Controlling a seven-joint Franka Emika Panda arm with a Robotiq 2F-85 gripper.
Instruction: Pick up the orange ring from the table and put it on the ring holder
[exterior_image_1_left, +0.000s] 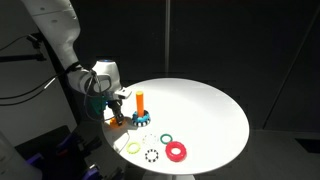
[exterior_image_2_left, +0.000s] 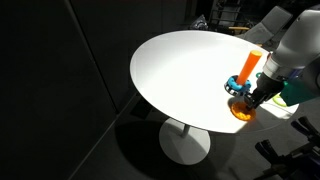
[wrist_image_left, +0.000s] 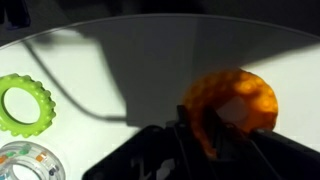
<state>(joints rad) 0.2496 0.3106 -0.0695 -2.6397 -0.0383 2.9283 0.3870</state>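
The gripper (wrist_image_left: 208, 130) sits low over the orange ring (wrist_image_left: 238, 103) at the edge of the table (exterior_image_1_left: 200, 110), just beside the ring holder (exterior_image_1_left: 140, 102), presumably to nip its near rim, though can't tell if the jaws are closed.

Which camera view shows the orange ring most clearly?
The wrist view: the orange ring appears large and close there, with only its lower edge hidden behind the fingers. In both exterior views it is just a small orange patch beside the ring holder.
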